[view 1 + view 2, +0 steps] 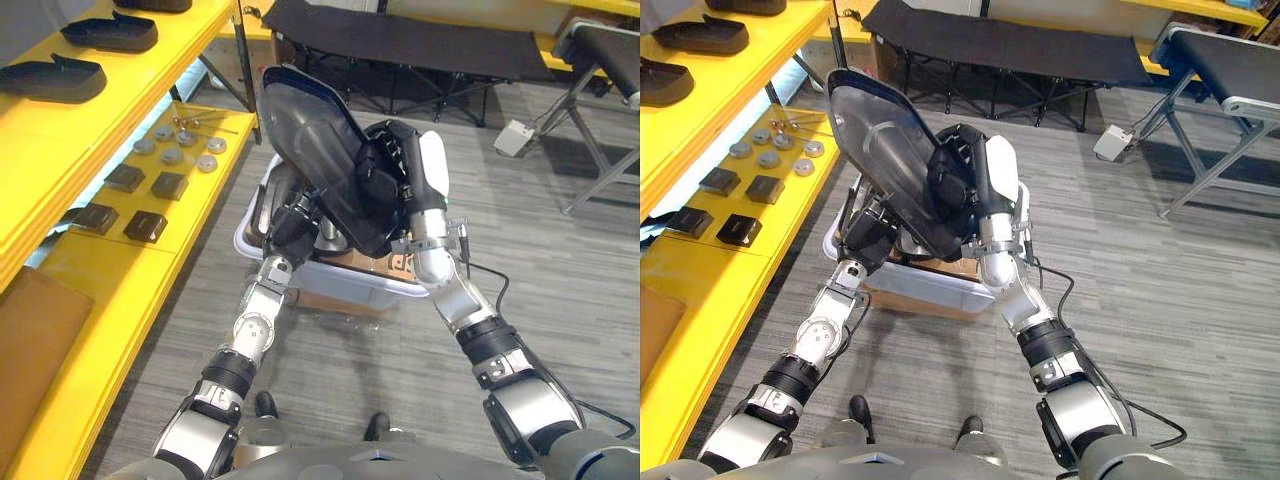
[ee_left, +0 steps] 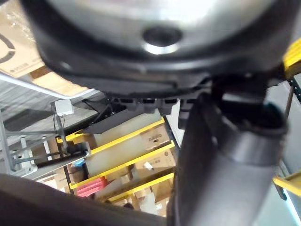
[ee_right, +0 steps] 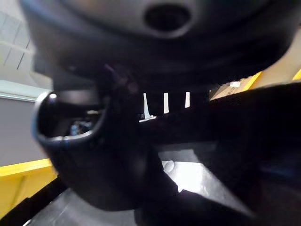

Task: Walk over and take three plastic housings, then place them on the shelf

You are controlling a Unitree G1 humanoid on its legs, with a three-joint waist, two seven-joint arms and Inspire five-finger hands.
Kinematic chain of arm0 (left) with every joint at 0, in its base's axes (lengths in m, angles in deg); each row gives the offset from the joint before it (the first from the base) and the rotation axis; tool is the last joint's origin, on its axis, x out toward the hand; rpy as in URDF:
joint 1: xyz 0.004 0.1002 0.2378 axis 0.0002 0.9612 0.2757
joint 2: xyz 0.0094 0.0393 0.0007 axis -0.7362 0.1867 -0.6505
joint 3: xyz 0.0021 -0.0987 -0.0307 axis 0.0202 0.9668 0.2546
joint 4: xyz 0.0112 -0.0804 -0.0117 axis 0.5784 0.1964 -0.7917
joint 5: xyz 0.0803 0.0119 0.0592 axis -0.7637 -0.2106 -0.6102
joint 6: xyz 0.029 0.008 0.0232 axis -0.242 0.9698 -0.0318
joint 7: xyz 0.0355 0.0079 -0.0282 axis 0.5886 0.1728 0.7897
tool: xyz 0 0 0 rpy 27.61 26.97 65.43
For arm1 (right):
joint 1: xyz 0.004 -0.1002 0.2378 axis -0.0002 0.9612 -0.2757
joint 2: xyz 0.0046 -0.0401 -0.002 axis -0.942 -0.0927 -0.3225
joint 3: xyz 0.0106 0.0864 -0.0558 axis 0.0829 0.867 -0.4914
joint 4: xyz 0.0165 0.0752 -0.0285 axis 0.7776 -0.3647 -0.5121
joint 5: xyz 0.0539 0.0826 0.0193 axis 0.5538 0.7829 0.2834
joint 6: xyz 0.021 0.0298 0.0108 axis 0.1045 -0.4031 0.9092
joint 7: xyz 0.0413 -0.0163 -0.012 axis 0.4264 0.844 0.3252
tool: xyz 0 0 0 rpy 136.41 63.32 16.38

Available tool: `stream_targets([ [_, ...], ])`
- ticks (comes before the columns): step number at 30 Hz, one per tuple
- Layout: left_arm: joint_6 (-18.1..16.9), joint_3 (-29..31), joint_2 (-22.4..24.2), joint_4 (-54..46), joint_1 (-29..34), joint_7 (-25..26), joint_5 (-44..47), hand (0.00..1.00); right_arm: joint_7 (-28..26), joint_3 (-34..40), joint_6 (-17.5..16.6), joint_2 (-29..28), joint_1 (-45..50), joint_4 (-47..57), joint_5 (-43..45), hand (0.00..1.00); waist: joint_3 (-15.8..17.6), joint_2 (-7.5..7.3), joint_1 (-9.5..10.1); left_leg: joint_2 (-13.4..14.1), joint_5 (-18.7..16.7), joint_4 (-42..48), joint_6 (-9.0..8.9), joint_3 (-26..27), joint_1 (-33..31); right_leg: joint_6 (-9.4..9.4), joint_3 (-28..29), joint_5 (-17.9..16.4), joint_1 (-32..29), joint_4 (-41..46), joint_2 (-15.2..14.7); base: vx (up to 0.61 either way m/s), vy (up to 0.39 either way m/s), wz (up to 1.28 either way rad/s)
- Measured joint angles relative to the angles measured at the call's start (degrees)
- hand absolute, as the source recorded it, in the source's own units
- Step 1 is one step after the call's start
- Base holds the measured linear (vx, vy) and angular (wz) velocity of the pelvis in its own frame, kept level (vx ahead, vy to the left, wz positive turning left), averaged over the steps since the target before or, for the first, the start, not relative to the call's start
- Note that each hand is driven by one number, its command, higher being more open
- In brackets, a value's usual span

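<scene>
A large dark plastic housing with a glossy grey inner face is held tilted above a white bin. My right hand is shut on its right edge, fingers curled over the rim. My left hand is open beneath its lower left edge, just over the bin; in the left wrist view its thumb presses against the housing. The right wrist view has the housing's grey inner face below the right hand's fingers. Three more dark housings lie on the yellow shelf's top tier.
The yellow shelf's lower tier at my left carries several grey discs and dark square blocks. A black cot stands behind the bin. A metal-legged table is at the far right, with a small white box on the floor.
</scene>
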Motion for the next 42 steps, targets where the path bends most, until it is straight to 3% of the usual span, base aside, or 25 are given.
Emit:
stream_targets([
  [2,0.0,0.0,0.0,-1.2,0.4,1.9,-0.8,1.00,1.0,0.0,-0.1,0.0,0.3,-0.1,0.0,0.00,-0.2,-0.01,0.03,0.0,0.1,0.0,0.09,0.0,0.0,0.06,0.0,0.1,0.0,0.0,0.0,0.00,0.004,0.02],
  [7,1.3,1.3,-0.5,-1.9,0.8,9.2,-13.9,1.00,2.6,0.1,-0.4,0.0,0.5,-0.1,-0.1,0.00,-0.6,-0.11,0.16,0.0,0.2,-0.1,0.28,0.0,0.0,0.01,0.0,0.3,0.0,0.0,0.0,0.00,0.000,0.00],
  [12,4.1,3.4,-0.6,5.6,3.4,13.9,-25.6,1.00,2.7,3.0,-1.3,0.1,0.3,1.5,0.5,0.00,-1.9,-0.44,0.15,0.0,0.3,-0.1,0.32,0.1,0.0,0.01,0.3,0.5,-0.1,-0.1,0.4,0.00,0.000,0.00],
  [18,3.4,6.8,-0.6,10.3,6.8,16.9,-27.3,1.00,3.2,6.6,-1.4,0.6,0.2,5.4,2.9,0.00,-2.7,-1.07,-0.01,0.1,0.4,-0.3,0.47,0.7,0.0,-0.20,1.1,1.0,-0.7,-0.1,0.4,0.00,0.009,-0.07],
  [21,0.8,7.7,-0.5,10.9,6.8,16.9,-27.3,1.00,3.2,6.9,-1.4,0.6,0.2,5.5,2.9,0.00,-2.9,-1.36,-0.01,0.1,0.5,-0.3,0.52,0.9,0.0,-0.27,1.4,1.2,-0.9,-0.1,0.4,-0.01,0.015,-0.05],
  [24,-1.3,7.9,-0.5,11.3,6.8,13.7,-25.8,1.00,3.2,6.9,-1.4,0.6,0.2,5.6,2.8,0.00,-2.9,-1.34,0.01,0.2,0.6,-0.3,0.56,0.9,0.0,-0.31,1.4,1.3,-1.0,-0.4,0.5,0.00,0.000,0.00],
  [26,-1.4,8.4,-0.5,11.3,6.8,8.7,-21.4,1.00,3.2,6.9,-1.4,0.6,0.2,5.6,2.8,0.00,-2.9,-1.34,0.06,0.3,0.7,-0.3,0.57,0.9,0.0,-0.32,1.4,1.3,-1.1,-0.4,0.5,0.00,0.000,0.00],
  [28,-1.2,8.4,-0.5,11.2,7.0,0.0,-14.3,1.00,3.2,7.0,-1.4,0.6,0.3,5.6,2.7,0.00,-2.9,-1.33,0.10,0.3,0.7,-0.3,0.51,0.9,0.0,-0.36,1.2,1.3,-1.2,-0.4,0.3,0.00,0.000,0.00],
  [33,0.7,7.6,-0.8,8.4,7.6,-11.4,-9.1,1.00,3.2,7.1,-1.4,0.6,1.7,5.0,2.7,0.00,-2.9,-1.32,0.10,0.3,0.7,-0.3,0.47,0.8,0.0,-0.41,1.0,1.2,-1.1,-0.4,0.2,0.02,0.005,0.01],
  [42,5.9,7.5,-1.8,4.3,8.0,-21.5,-9.1,1.00,3.2,8.2,-1.3,2.7,1.8,1.6,2.9,0.00,-2.9,-1.24,0.12,0.3,0.9,-0.3,0.45,0.8,-0.1,-0.38,1.0,1.3,-0.9,-0.4,0.2,0.00,0.000,0.00],
])
